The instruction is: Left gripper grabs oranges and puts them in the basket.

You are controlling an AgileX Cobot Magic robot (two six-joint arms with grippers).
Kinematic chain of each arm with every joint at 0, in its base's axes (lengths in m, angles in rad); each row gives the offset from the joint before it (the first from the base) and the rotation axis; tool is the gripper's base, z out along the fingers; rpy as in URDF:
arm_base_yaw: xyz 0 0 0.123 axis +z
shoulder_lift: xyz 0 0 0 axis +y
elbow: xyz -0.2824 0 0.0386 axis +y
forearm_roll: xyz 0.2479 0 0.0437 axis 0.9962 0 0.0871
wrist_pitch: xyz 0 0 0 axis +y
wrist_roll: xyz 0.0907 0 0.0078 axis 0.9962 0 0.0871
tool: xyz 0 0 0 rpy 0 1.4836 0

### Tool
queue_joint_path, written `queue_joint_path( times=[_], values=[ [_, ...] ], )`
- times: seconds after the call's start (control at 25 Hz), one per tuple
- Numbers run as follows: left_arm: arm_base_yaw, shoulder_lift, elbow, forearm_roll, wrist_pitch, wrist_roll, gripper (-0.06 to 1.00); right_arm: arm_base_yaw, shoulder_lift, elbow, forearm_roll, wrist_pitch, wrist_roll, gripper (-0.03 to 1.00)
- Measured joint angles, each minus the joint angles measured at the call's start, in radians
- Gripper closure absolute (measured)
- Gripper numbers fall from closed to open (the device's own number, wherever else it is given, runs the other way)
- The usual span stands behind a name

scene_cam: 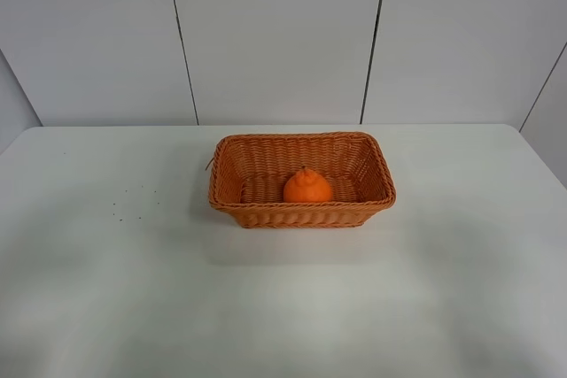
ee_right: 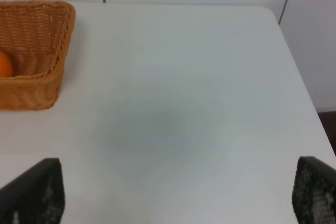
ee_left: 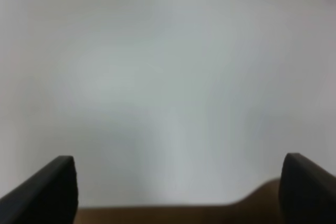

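The orange sits inside the woven wicker basket at the middle of the white table, near the basket's front wall. A sliver of the orange and one end of the basket also show in the right wrist view. No arm shows in the exterior high view. My left gripper is open and empty over blurred white table, its two black fingertips wide apart. My right gripper is open and empty above bare table beside the basket.
The white table ends at a grey panelled wall behind. A few small dark specks lie left of the basket. The table's right edge shows in the right wrist view. A brownish blur lies between the left fingers.
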Motion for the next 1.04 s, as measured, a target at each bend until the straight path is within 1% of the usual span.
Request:
queue_joint_path(
  times=[0.2,0.48,1.04],
  values=[
    [0.000,-0.147,0.001,0.000,-0.001,-0.001,0.07,0.000,0.000,0.000,0.000,0.000,0.000,0.27],
    [0.000,-0.270,0.001,-0.001,0.000,-0.010,0.07,0.000,0.000,0.000,0.000,0.000,0.000,0.27],
    [0.000,-0.282,0.001,-0.001,0.000,-0.010,0.07,0.000,0.000,0.000,0.000,0.000,0.000,0.27]
  ],
)
